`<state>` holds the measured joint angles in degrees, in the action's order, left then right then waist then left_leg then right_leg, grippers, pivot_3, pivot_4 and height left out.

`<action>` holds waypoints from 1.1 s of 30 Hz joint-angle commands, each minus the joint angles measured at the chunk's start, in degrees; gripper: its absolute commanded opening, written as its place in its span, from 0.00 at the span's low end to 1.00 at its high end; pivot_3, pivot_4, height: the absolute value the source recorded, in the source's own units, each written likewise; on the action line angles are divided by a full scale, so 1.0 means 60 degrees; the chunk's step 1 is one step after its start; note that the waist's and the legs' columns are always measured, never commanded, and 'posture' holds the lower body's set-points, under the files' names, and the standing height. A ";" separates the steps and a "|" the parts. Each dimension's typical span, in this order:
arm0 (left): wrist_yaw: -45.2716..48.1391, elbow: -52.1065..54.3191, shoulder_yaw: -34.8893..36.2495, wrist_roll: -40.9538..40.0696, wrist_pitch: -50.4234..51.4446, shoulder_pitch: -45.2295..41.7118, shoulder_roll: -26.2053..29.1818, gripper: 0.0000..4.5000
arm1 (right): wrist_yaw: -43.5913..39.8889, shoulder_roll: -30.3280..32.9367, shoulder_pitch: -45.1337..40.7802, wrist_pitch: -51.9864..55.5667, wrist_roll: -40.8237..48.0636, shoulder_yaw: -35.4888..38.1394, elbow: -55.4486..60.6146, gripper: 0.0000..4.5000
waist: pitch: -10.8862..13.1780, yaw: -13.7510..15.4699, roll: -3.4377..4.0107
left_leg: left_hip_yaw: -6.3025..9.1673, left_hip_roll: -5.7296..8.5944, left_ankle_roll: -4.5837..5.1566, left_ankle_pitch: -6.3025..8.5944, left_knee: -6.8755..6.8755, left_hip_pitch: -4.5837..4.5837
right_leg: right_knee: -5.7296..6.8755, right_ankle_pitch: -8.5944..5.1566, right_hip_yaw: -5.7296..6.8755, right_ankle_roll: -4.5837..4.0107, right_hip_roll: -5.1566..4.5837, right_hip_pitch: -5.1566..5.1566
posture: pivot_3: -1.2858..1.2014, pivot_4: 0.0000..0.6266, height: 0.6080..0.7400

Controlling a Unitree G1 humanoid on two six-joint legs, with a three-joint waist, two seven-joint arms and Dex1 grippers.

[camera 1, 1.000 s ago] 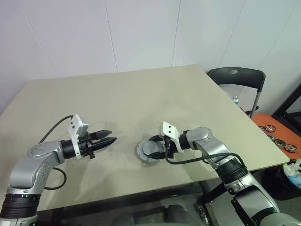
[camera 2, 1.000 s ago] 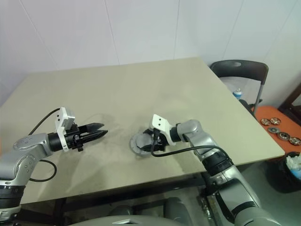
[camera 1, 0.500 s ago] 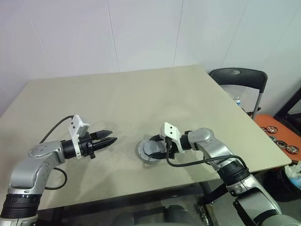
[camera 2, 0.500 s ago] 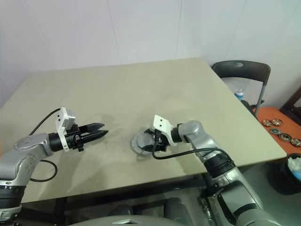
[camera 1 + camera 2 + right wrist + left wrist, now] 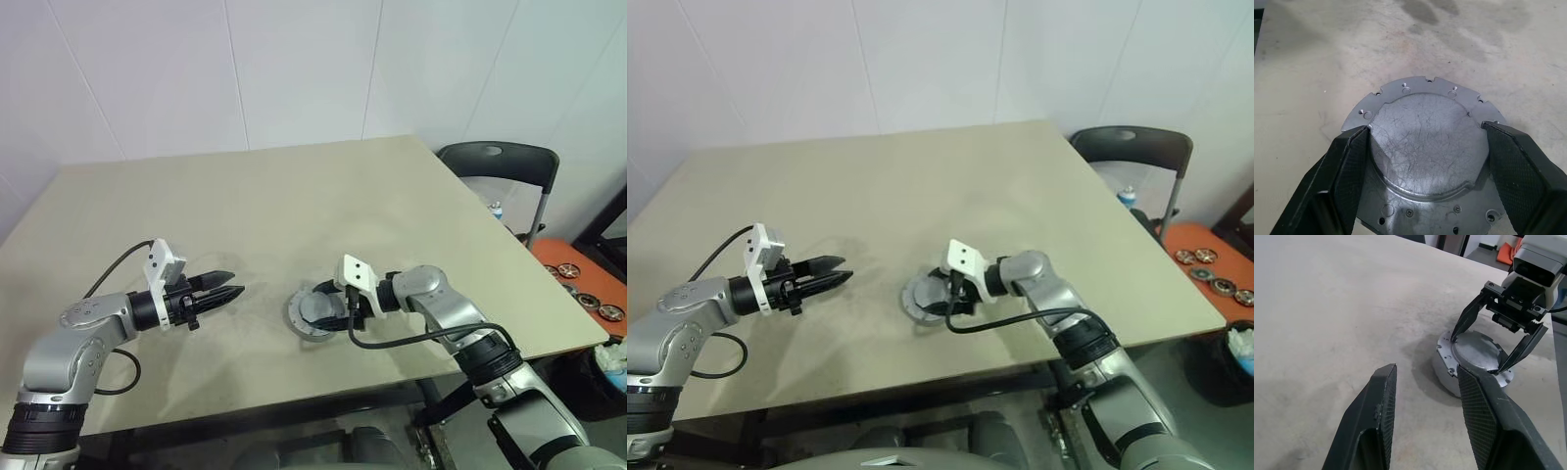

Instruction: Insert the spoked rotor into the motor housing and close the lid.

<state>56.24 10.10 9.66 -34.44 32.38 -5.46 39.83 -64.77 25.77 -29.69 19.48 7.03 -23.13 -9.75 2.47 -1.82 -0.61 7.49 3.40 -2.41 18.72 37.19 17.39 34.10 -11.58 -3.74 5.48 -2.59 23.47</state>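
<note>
A: What sits on the beige counter (image 5: 294,196)?

B: A round grey metal assembly, the motor housing (image 5: 1415,103) with the lid (image 5: 1425,142) on top of it, lies toward the counter's near edge, a little to the right of the middle. The right wrist view shows a scratched, plain grey raised disc seated on a wider flange with small holes and notches round its rim. No copper windings or spokes can be made out from here.

A: And the right claw (image 5: 328,305)?

B: It reaches in from the right, its two black fingers (image 5: 1347,171) spread wide, one on each side of the raised disc. The tips stand right at the disc's edge; whether they press on it cannot be told. In the left wrist view the same fingers straddle the disc from above.

A: The left claw (image 5: 227,286)?

B: It hangs above the counter's left part, pointing toward the assembly but well apart from it. Its fingers (image 5: 1371,416) are partly open with nothing between them.

A: Anything beyond the counter?

B: A dark folding chair (image 5: 495,166) stands past the far right corner.
</note>
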 commanded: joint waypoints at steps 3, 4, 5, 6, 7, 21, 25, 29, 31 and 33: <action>0.0017 0.0155 -0.0032 -0.0040 -0.0064 -0.0197 -0.0008 0.46 | -0.0034 0.0084 0.0038 -0.0025 -0.0340 -0.0145 -0.0622 0.74 | 0.0000 0.0072 0.0000 | -0.0001 0.0001 0.0001 0.0000 0.0001 -0.0001 | -0.0001 0.0000 0.0000 0.0000 -0.0001 -0.0002 | 0.52 0.00 1.00; 0.0015 0.0148 -0.0036 -0.0037 -0.0062 -0.0215 -0.0007 0.46 | -0.0027 0.0058 0.0019 -0.0013 -0.0317 -0.0116 -0.0667 0.74 | -0.0001 0.0102 -0.0001 | -0.0001 0.0000 0.0001 0.0000 0.0001 -0.0003 | 0.0000 -0.0001 0.0000 0.0000 0.0000 -0.0003 | 0.52 0.00 1.00; 0.0009 0.0160 -0.0035 -0.0040 -0.0058 -0.0216 -0.0006 0.46 | -0.0023 0.0050 0.0010 -0.0005 -0.0303 -0.0083 -0.0709 0.74 | 0.0000 0.0117 0.0000 | -0.0001 0.0000 0.0001 0.0000 0.0002 -0.0005 | 0.0000 -0.0001 0.0000 -0.0001 0.0002 -0.0003 | 0.52 0.00 1.00; 0.0004 0.0170 -0.0033 -0.0047 -0.0051 -0.0216 -0.0005 0.46 | -0.0041 0.0052 -0.0010 0.0045 -0.0264 -0.0031 -0.0783 0.74 | 0.0000 0.0135 0.0000 | -0.0001 0.0000 0.0001 0.0000 0.0003 -0.0006 | 0.0003 -0.0002 0.0000 -0.0002 0.0004 -0.0004 | 0.52 0.00 1.00; 0.0003 0.0178 -0.0035 -0.0051 -0.0049 -0.0213 -0.0004 0.46 | -0.0104 0.0055 -0.0039 0.0190 -0.0156 0.0056 -0.0855 0.74 | 0.0000 0.0138 0.0000 | -0.0001 0.0000 0.0000 0.0000 0.0003 -0.0008 | 0.0005 -0.0003 0.0001 -0.0003 0.0005 -0.0006 | 0.52 0.00 1.00; -0.0062 0.0214 -0.0097 -0.0074 -0.0037 -0.0255 -0.0001 0.46 | -0.0507 0.0131 -0.0100 0.0729 0.0229 0.0267 -0.0896 0.74 | 0.0002 0.0182 0.0003 | 0.0000 0.0003 0.0001 0.0001 0.0004 -0.0003 | -0.0001 -0.0004 0.0002 -0.0005 -0.0001 -0.0007 | 0.52 0.00 1.00; -0.0066 0.0241 -0.0080 -0.0075 -0.0032 -0.0237 0.0020 0.46 | -0.0506 0.0157 -0.0059 0.0649 0.0193 0.0248 -0.0862 0.74 | 0.0001 0.0182 0.0002 | 0.0000 0.0003 0.0001 0.0001 0.0003 -0.0003 | -0.0001 -0.0005 0.0002 -0.0005 -0.0001 -0.0008 | 0.52 0.00 1.00; -0.0083 0.0259 -0.0060 -0.0086 -0.0009 -0.0235 0.0032 0.46 | -0.0438 0.0164 0.0010 0.0451 0.0053 0.0161 -0.0832 0.74 | 0.0001 0.0185 0.0002 | 0.0001 0.0003 0.0001 0.0001 0.0003 -0.0002 | -0.0004 -0.0005 0.0002 -0.0004 -0.0002 -0.0008 | 0.52 0.00 1.00; -0.0088 0.0264 -0.0062 -0.0090 -0.0003 -0.0240 0.0030 0.46 | -0.0341 0.0103 0.0010 0.0393 0.0008 0.0163 -0.0840 0.74 | 0.0001 0.0179 0.0002 | 0.0000 0.0003 0.0001 0.0001 0.0002 -0.0002 | -0.0005 -0.0006 0.0002 -0.0004 -0.0002 -0.0008 | 0.52 0.00 1.00; -0.0096 0.0236 -0.0075 -0.0080 -0.0008 -0.0275 0.0026 0.46 | -0.0249 0.0094 -0.0008 0.0171 -0.0136 0.0097 -0.0881 0.74 | 0.0001 0.0176 0.0002 | 0.0000 0.0003 0.0001 0.0001 0.0002 -0.0002 | -0.0004 -0.0006 0.0002 -0.0004 -0.0001 -0.0007 | 0.52 0.00 1.00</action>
<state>55.81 10.13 8.58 -34.43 32.38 -5.84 39.73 -66.79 25.60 -30.60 20.56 8.76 -21.35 -13.75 2.48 -0.76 -0.59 7.49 3.42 -2.40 18.73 37.21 17.38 34.08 -11.62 -3.73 5.45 -2.60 23.43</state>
